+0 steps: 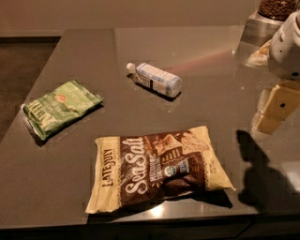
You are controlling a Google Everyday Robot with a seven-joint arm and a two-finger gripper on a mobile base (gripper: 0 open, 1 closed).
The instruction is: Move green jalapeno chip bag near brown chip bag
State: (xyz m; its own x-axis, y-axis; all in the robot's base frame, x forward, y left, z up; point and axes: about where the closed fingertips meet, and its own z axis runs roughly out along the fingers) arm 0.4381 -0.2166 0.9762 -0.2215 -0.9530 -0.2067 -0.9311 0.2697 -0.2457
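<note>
At the right edge, over the grey table (84, 51): one gripper (273, 114), white-bodied, its two cream fingers (282, 101) spread apart, pinching nothing. Just below it, a dark shadow (253, 171) on the tabletop. Further left and toward the front, the brown chip bag (157, 166), lying flat, closed, dark in the middle with cream ends and white lettering; contents hidden. Behind that, toward the middle of the table, a bottle (154, 79) on its side, white cap pointing back-left, white label around the clear body; cannot tell how full. Farthest from the gripper, well apart from it and close to the table's left edge, the green chip bag (58, 108), crinkled, lying flat, closed as well, contents hidden. Sits back-left of the brown chip bag, not touching it, with bare tabletop between the two. In the top right corner, partly cut off, a jar (279, 7) of brown pieces. Counted: two bags, one bottle, one jar, one gripper.
</note>
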